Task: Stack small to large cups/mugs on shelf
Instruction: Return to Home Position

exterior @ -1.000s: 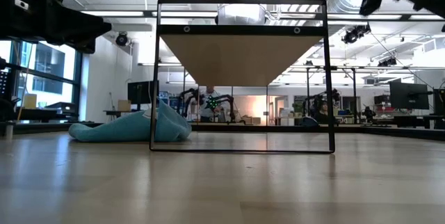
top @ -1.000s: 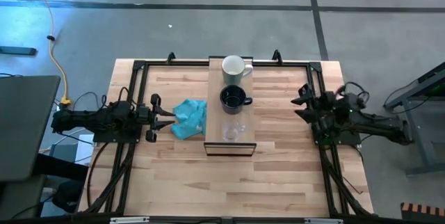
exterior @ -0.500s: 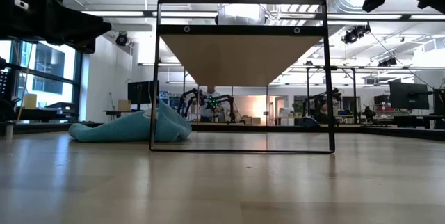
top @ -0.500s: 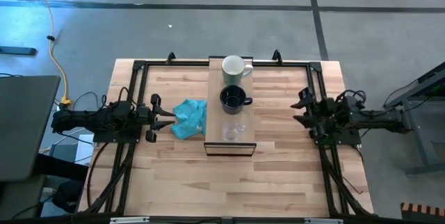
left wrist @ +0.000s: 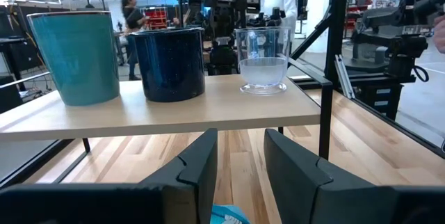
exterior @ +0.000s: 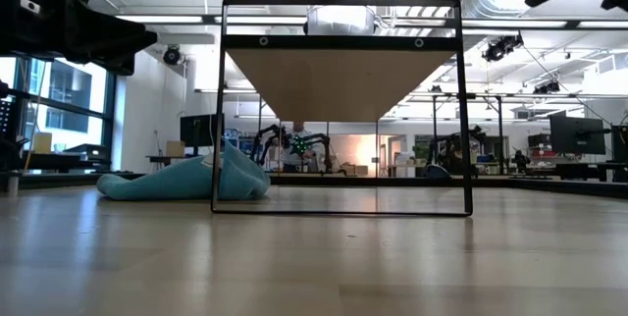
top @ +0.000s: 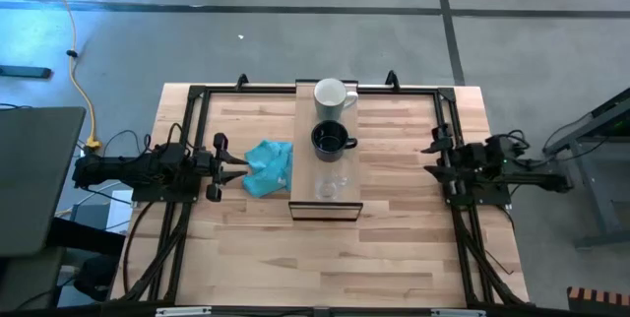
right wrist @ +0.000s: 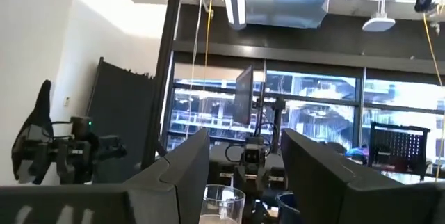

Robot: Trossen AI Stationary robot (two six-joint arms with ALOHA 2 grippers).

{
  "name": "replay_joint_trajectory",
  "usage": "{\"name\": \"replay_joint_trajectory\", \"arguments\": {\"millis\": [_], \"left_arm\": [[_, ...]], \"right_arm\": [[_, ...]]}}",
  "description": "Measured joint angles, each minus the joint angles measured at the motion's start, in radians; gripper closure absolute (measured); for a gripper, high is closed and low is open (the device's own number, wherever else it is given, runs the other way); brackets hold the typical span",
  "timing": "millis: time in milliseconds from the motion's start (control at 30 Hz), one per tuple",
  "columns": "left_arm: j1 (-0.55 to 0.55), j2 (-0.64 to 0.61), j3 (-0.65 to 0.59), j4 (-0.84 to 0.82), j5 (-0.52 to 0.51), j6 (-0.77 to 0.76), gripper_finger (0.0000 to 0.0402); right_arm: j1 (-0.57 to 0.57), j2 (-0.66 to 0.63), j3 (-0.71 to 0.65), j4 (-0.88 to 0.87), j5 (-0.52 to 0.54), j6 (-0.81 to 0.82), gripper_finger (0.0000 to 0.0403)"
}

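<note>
Three vessels are set in a row along the shelf [top: 305, 159], which is raised over the middle of the surface [top: 394, 248]. The large mug [top: 332, 95] is placed at the far end, the black mug [top: 330, 141] in the middle, and the glass [top: 329, 187] nearest the shelf's dark front edge. All three are seen upright, close together but not touching (the large mug reads white from above and teal from the left wrist camera). Both mug handles are turned toward the right arm's side. A cloth [top: 269, 166] is left crumpled on the surface just beside the shelf's left side. The left pincer [top: 241, 169] is held at the left side of the surface and is pointed at the cloth and the shelf, its tips close to the cloth. Its fingers are parted by a clear gap and nothing is gripped. The right pincer [top: 429, 158] is held at the right side of the surface, well apart from the shelf and turned toward it. Its fingers are likewise spread, with nothing caught between them; only the glass's rim is seen farther off through the gap.
</note>
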Motion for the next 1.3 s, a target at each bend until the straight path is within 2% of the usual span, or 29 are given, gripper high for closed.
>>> {"name": "replay_joint_trajectory", "arguments": {"millis": [67, 233, 400, 467, 833, 1300], "left_arm": [[0.0, 0.0, 0.0, 0.0, 0.0, 0.0, 0.0295], [0.0, 0.003, 0.0, 0.001, 0.0, 0.0, 0.0295], [0.0, 0.003, 0.0, 0.0, -0.001, 0.0, 0.0295], [0.0, 0.003, 0.0, 0.0, -0.001, 0.0, 0.0295], [0.0, 0.003, 0.0, 0.0, -0.003, 0.0, 0.0295], [0.0, 0.003, 0.0, 0.0, -0.003, 0.0, 0.0295]], "right_arm": [[0.0, -0.047, 0.0, -0.042, -0.002, -0.005, 0.0231], [0.0, -0.044, -0.002, -0.082, -0.036, 0.021, 0.0231], [0.0, -0.047, -0.051, 0.018, -0.051, -0.004, 0.0231], [0.0, -0.047, -0.098, 0.112, -0.046, -0.011, 0.0231], [0.0, -0.045, -0.105, 0.148, -0.045, 0.013, 0.0231], [0.0, -0.045, -0.105, 0.075, -0.044, 0.085, 0.0231]]}}
